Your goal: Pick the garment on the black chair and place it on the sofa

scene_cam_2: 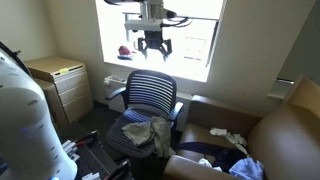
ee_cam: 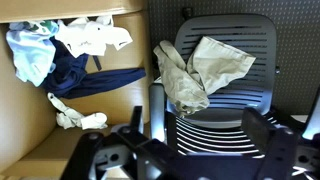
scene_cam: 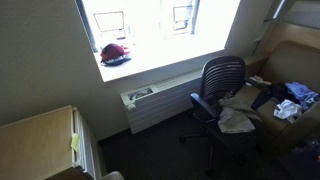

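Note:
A beige crumpled garment [ee_cam: 200, 70] lies on the seat of the black mesh office chair [ee_cam: 215, 125]; it shows in both exterior views [scene_cam: 238, 108] [scene_cam_2: 146, 130]. My gripper [scene_cam_2: 153, 45] hangs open and empty high above the chair's backrest [scene_cam_2: 152, 92], in front of the window. In the wrist view its dark fingers [ee_cam: 185, 150] spread over the striped backrest, apart from the garment. The tan sofa [scene_cam_2: 285, 135] stands beside the chair [scene_cam: 215, 80] and also shows in the wrist view [ee_cam: 35, 130]. The gripper does not show in the exterior view from above.
White and blue clothes [ee_cam: 60, 50] lie on the sofa [scene_cam: 290, 55], seen also in both exterior views [scene_cam: 290, 100] [scene_cam_2: 230, 150]. A wooden cabinet [scene_cam_2: 60, 80] stands by the wall. A red object [scene_cam: 115, 53] sits on the windowsill above a heater [scene_cam: 160, 100].

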{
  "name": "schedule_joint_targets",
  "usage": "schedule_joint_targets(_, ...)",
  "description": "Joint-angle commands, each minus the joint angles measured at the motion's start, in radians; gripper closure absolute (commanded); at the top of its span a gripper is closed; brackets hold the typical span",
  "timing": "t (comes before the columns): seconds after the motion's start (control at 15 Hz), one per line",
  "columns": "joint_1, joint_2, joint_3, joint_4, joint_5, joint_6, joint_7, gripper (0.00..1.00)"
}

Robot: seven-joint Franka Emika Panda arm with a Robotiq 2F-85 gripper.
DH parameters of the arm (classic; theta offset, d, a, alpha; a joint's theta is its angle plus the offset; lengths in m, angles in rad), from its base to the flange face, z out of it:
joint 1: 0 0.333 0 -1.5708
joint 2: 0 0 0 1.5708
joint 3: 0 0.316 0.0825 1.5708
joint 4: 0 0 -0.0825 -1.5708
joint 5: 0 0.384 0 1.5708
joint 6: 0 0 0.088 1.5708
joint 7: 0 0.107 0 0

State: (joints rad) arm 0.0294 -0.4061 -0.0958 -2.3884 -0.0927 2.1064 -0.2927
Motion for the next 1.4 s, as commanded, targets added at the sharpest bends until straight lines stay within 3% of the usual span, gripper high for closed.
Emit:
schedule_joint_targets(0.0,-0.008,0.000,0.008,0.002,0.004,-0.002,-0.003,0.00)
schedule_joint_targets(0.27,-0.008,0.000,0.008,0.002,0.004,-0.002,-0.002,0.00)
schedule_joint_targets(0.33,-0.001,0.090,0.050,-0.011,0.006,0.028,0.102,0.00)
schedule_joint_targets(0.53,0.010,0.166,0.154,-0.055,-0.096,0.003,0.262,0.00)
schedule_joint_targets(0.73,0.081,0.351,0.209,-0.026,-0.047,0.019,0.222,0.00)
schedule_joint_targets(0.93,0.100,0.553,0.217,0.115,0.015,0.018,0.178,0.00)
schedule_joint_targets(1.0,0.109,0.419,0.225,-0.008,-0.011,0.028,0.229,0.00)
schedule_joint_targets(1.2,0.108,0.549,0.221,0.094,-0.003,0.029,0.212,0.00)
schedule_joint_targets(1.33,0.106,0.539,0.220,0.053,0.042,0.186,0.299,0.00)
